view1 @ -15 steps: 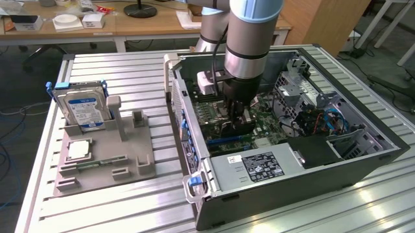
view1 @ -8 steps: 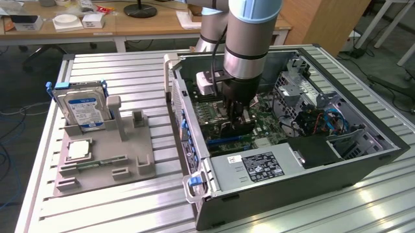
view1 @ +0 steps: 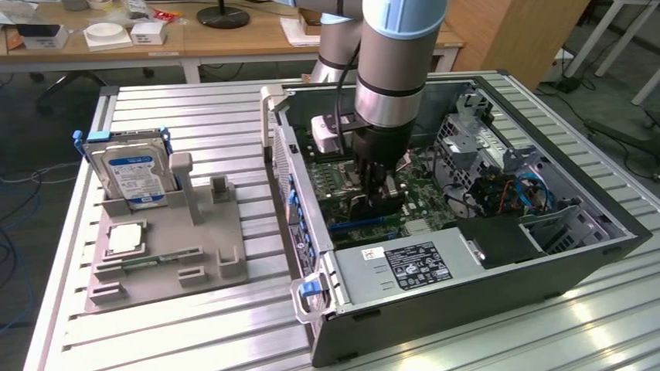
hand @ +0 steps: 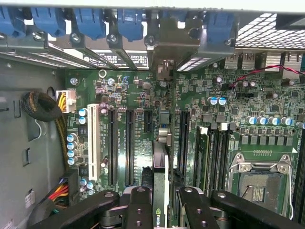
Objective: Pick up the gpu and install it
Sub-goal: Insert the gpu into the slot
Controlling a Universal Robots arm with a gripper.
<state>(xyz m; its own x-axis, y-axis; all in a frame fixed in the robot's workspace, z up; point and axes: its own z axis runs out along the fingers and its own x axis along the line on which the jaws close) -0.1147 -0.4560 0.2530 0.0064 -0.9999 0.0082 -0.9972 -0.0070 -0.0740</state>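
Matt black claw [hand: 164, 193], ribbed metal table [view1: 175, 116]

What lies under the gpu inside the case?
Under the gpu, held on edge by the gripper, lies the green motherboard, with long black slots on both sides of the card. What is directly beneath is covered by the card itself and cannot be seen.

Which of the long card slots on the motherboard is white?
The white slot at the end of the row, closest to the black cable bundle; the other long slots are black.
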